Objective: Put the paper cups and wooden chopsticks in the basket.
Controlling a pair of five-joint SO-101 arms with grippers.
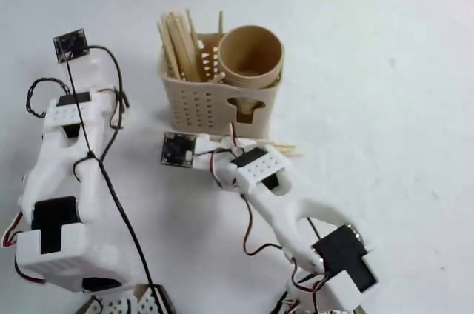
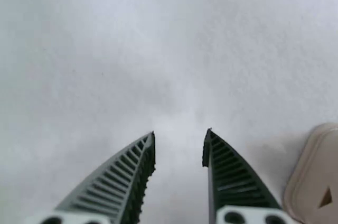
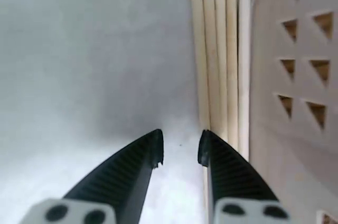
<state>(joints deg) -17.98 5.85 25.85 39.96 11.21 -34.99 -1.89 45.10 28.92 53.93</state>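
The perforated cream basket (image 1: 200, 110) stands mid-table. It holds stacked paper cups (image 1: 250, 55) and a bundle of wooden chopsticks (image 1: 181, 47). More chopsticks (image 1: 285, 149) lie flat on the table against the basket's front wall. In the right wrist view these chopsticks (image 3: 219, 65) run alongside the basket wall (image 3: 296, 102). My right gripper (image 3: 180, 147) is open just above the table, one fingertip (image 3: 206, 145) beside them partway along their length, nothing held. My left gripper (image 2: 179, 134) is open over bare table left of the basket, whose corner (image 2: 314, 171) shows beside it.
The right arm (image 1: 255, 169) stretches from the front edge toward the basket's front. The left arm (image 1: 63, 173) rests along the table's left side with a black cable (image 1: 111, 188) trailing over it. White tabletop lies right of and behind the basket.
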